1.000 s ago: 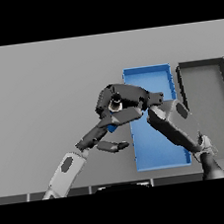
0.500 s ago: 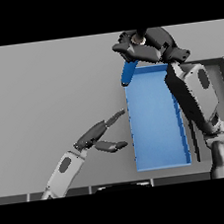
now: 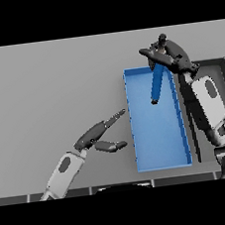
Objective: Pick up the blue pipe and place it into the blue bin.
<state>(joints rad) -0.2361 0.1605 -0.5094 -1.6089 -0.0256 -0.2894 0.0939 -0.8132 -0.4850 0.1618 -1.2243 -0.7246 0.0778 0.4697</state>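
The robot has two arms of the same build. Each forearm is a light grey, almost white shell with a smooth, rounded shape, and on its upper face there is a dark grey oval marking. At the wrist the shell meets a dark grey joint, and from there the colour changes. The left hand is dark grey to black, with slim fingers that end in thin tips and a thicker thumb. The right hand has the same dark colour, with a broad rounded back. Below the right forearm the elbow shows as a grey, ribbed cylinder.
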